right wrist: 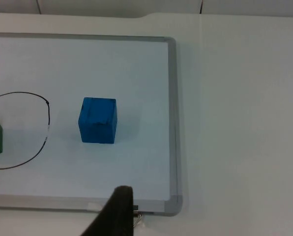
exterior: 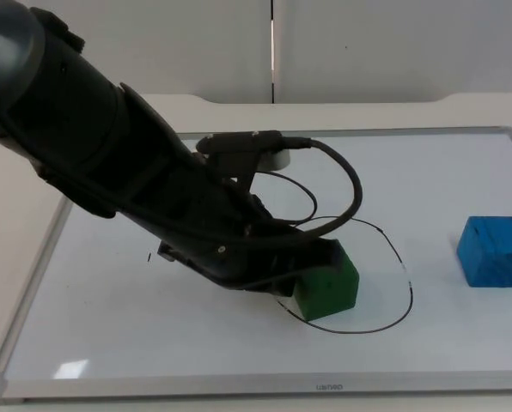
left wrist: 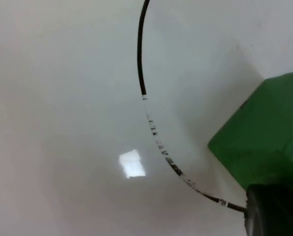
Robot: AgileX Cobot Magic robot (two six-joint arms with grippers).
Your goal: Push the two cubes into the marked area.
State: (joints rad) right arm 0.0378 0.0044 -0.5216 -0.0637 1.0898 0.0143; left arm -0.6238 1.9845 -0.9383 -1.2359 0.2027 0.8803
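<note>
Green cube (exterior: 328, 287) inside drawn ring (exterior: 408, 283) (blue cube (exterior: 494, 250) outside).

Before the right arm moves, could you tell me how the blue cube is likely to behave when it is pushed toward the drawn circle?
The blue cube sits flat on the glossy whiteboard, so it will probably slide rather than roll. Its blocky, equal-sided shape suggests it is unlikely to tip under a low push. An off-centre push may turn it, so it could drift from the circle.
</note>
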